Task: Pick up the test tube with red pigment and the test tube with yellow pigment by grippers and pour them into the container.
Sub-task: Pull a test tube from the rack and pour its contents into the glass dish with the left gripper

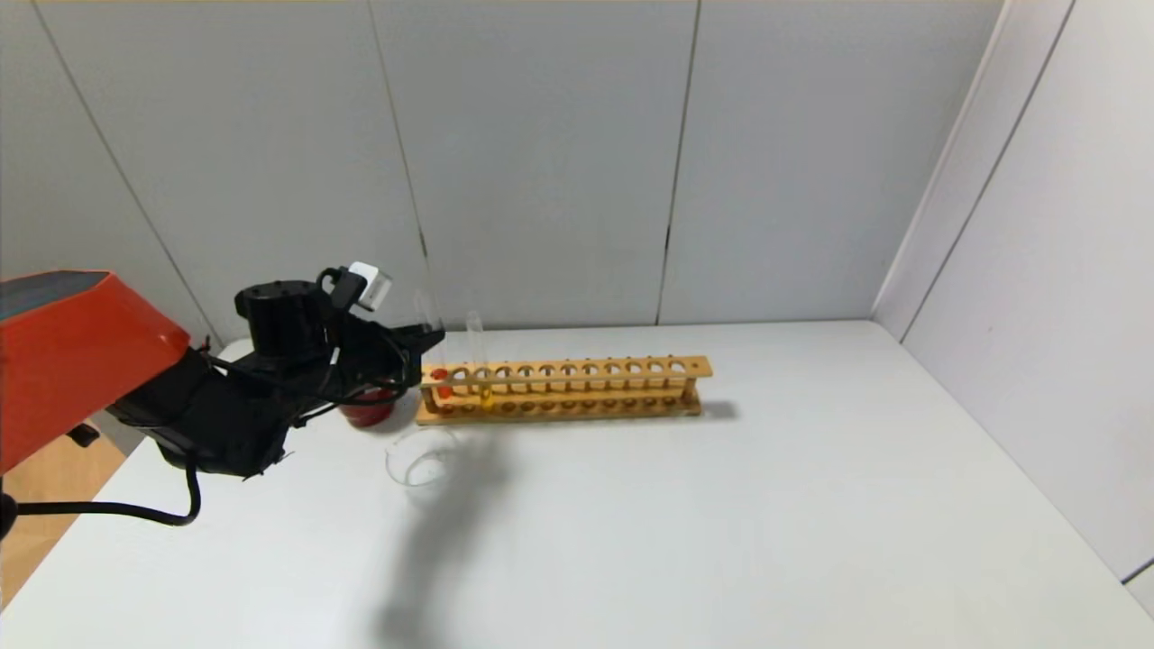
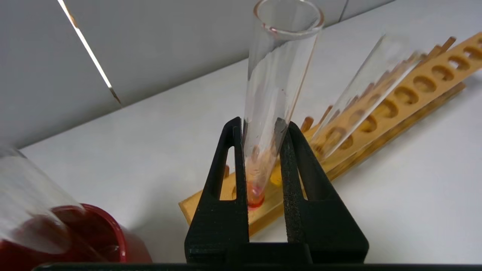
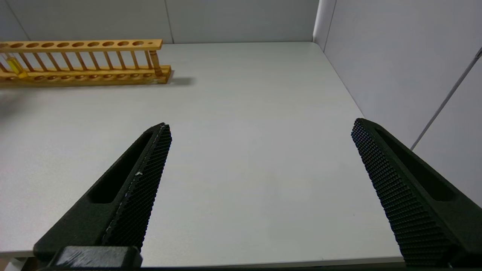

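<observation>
The left gripper (image 2: 260, 131), a black hand on an orange-covered arm, is clamped on the slim clear glass test tube with red pigment (image 2: 271, 105), both fingers pressed against the glass about midway up its body. The tube stands near upright, its red-filled bottom already lifting out of the end hole of the long wooden rack (image 1: 563, 389); gripping midway, above the rack's top rail, likely steadies it for a straight lift. In the head view the rack lies at about 2 o'clock from the small round clear glass container (image 1: 422, 460), which sits near the rack's left end, a short carry for the pour. The test tube with yellow pigment (image 1: 480, 361) stands in the rack just beside the red one, at its 3 o'clock. A dark red cup (image 1: 368, 410) sits at the rack's 9 o'clock. The right gripper (image 3: 260, 130) hangs spread wide over bare white table (image 3: 244, 158), grasping nothing.
</observation>
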